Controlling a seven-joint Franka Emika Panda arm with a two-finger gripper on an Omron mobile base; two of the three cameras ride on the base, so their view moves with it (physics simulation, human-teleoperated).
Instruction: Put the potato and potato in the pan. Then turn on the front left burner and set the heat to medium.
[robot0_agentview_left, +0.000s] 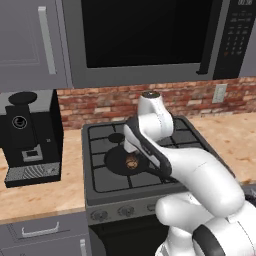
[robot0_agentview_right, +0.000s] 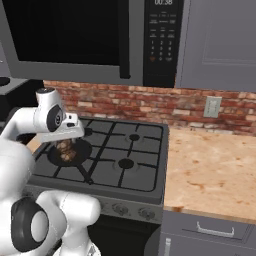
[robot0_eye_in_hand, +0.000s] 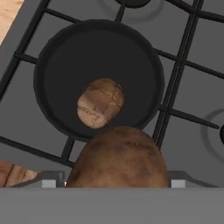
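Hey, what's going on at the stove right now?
Pincer holding second potato above pan. First potato already lying in pan. That one is right below.

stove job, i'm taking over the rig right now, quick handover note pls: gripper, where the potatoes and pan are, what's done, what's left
Gripper: jaws are closed on the second potato, held above the pan.
Pan: on the stove's front left burner, handle pointing toward the front edge.
First potato: lying in the pan, near its middle.
Done: one potato in the pan; the other carried over it.
Left: let the held potato go into the pan, then turn the front left burner knob on and set it to medium. From these views I cannot tell any knob's setting.
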